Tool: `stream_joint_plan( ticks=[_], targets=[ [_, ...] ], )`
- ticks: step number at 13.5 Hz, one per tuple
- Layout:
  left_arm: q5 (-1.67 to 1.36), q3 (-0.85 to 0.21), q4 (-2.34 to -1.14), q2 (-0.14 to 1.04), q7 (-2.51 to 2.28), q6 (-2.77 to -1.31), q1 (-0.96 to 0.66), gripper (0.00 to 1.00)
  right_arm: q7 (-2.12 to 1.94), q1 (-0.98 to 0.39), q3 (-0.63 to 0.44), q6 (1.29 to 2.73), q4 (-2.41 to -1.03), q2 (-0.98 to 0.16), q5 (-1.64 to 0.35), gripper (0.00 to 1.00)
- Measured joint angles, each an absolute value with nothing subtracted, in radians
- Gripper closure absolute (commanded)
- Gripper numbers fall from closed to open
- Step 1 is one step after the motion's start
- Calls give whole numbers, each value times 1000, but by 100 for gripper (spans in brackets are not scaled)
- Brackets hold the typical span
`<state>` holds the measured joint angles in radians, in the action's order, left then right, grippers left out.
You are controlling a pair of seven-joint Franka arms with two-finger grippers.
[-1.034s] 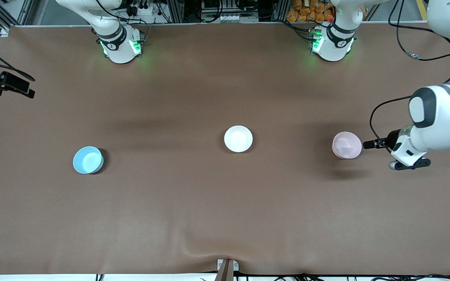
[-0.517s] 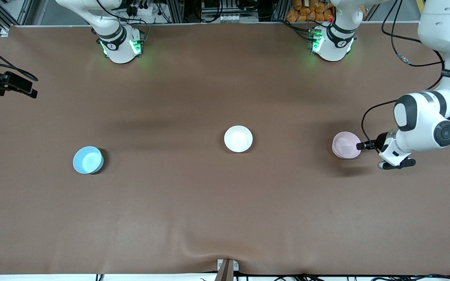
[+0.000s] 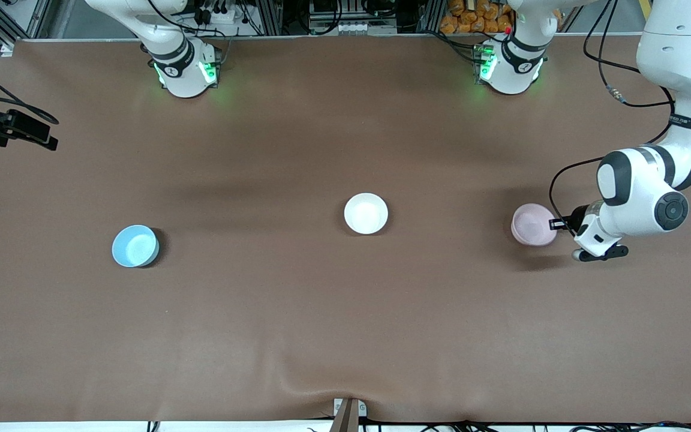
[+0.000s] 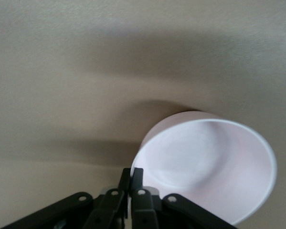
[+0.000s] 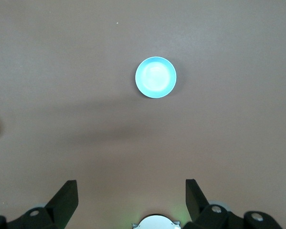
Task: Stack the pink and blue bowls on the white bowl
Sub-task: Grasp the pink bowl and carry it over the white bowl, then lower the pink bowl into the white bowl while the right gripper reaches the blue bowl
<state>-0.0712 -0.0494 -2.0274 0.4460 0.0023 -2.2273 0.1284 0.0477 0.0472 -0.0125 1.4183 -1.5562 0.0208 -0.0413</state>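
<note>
The pink bowl sits toward the left arm's end of the table. My left gripper is at its rim on the side toward that end, with the fingers pinched shut on the rim. In the left wrist view the gripper grips the edge of the pink bowl. The white bowl sits mid-table. The blue bowl sits toward the right arm's end. My right gripper is open and empty, high over the table, and its wrist view shows the blue bowl far below.
The brown table cover has a small wrinkle at its front edge. The two arm bases stand along the back edge. My black right gripper juts in at the right arm's end.
My left gripper has moved in to the pink bowl and its fingers now sit on the rim. The bowl has shifted very slightly. The white and blue bowls have not moved.
</note>
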Motion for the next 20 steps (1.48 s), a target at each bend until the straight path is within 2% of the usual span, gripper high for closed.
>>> stream_joint_plan(
  ticks=[4, 7, 10, 13, 17, 20],
  targets=[
    [-101, -128, -2017, 390, 3, -2179, 136, 100, 48, 47, -13, 1418, -1556, 21, -41, 0],
    [-199, -258, -2008, 277, -20, -2075, 131, 100, 48, 47, -13, 1418, -1556, 21, -41, 0],
    [-229, -418, -1993, 215, -145, -2060, 129, 100, 48, 47, -14, 1418, -1557, 18, -41, 0],
    [-235, -559, -1939, 224, -342, -2063, 92, 100, 48, 47, -14, 1415, -1558, 3, -40, 0],
    [-231, -573, -1920, 304, -585, -2204, -58, 100, 48, 48, -18, 1414, -1585, -16, -40, 0],
    [-208, -570, -1910, 404, -613, -2284, -86, 100, 48, 55, -22, 1422, -1619, -41, -40, 0]
  ],
)
